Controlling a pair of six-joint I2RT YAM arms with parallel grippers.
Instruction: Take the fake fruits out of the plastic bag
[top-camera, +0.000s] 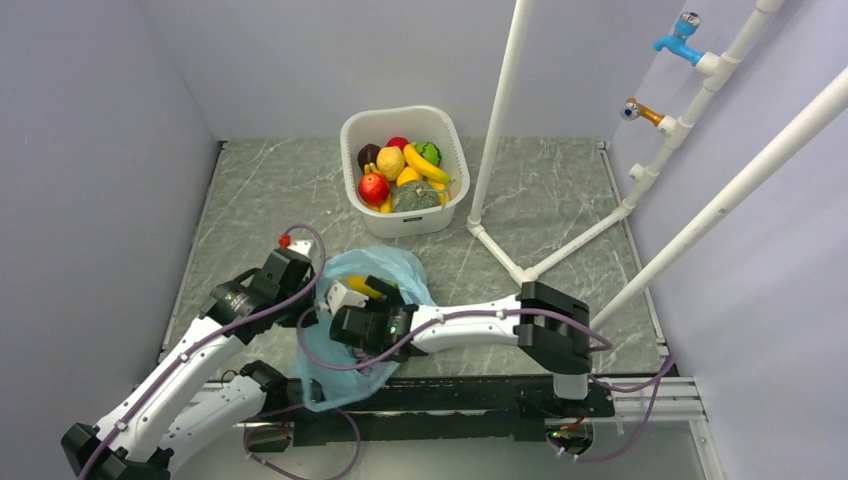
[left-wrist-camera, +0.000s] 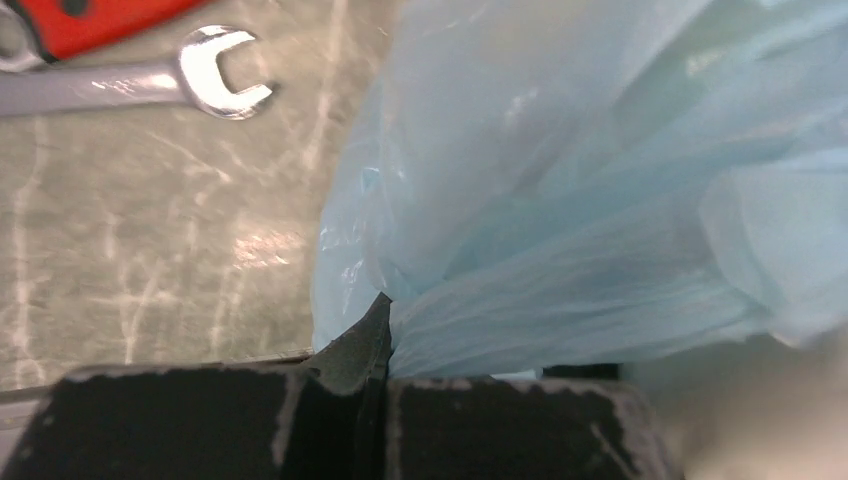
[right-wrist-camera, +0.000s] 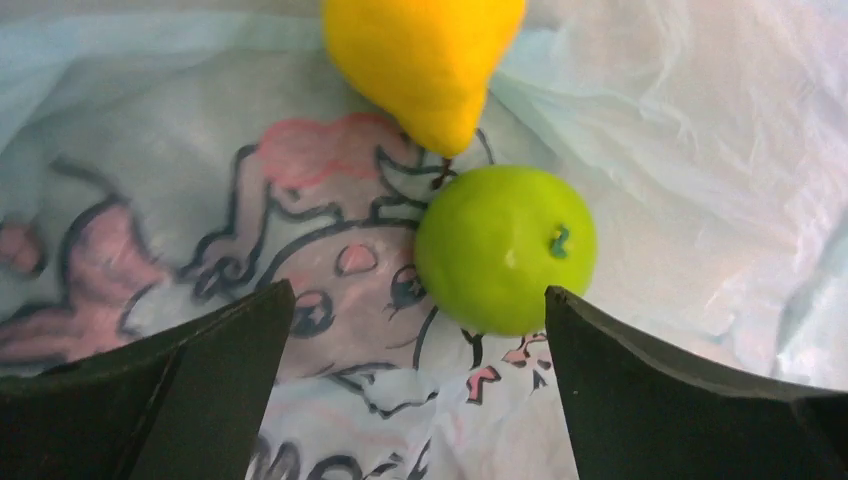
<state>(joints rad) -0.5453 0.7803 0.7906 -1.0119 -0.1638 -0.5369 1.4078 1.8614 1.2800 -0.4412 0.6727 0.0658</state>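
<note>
The light-blue plastic bag (top-camera: 392, 268) lies near the table's front, between my two wrists. My left gripper (top-camera: 316, 292) is at the bag's left edge. In the left wrist view its jaws are shut (left-wrist-camera: 383, 345) on a bunched fold of the bag (left-wrist-camera: 600, 200). My right gripper (top-camera: 350, 306) reaches into the bag mouth from the right. In the right wrist view it is open (right-wrist-camera: 415, 330) over the printed inside of the bag (right-wrist-camera: 700, 150). A light green apple (right-wrist-camera: 505, 250) lies just ahead, nearer the right finger (right-wrist-camera: 680, 400). A yellow fruit (right-wrist-camera: 425, 60) lies beyond it and also shows from above (top-camera: 365, 287).
A white basket (top-camera: 452, 200) at the back centre holds several toy fruits. A white pipe frame (top-camera: 500, 130) stands to its right, with taps on its pipe. A steel spanner (left-wrist-camera: 150, 85) and a red tool (left-wrist-camera: 90, 20) lie left of the bag.
</note>
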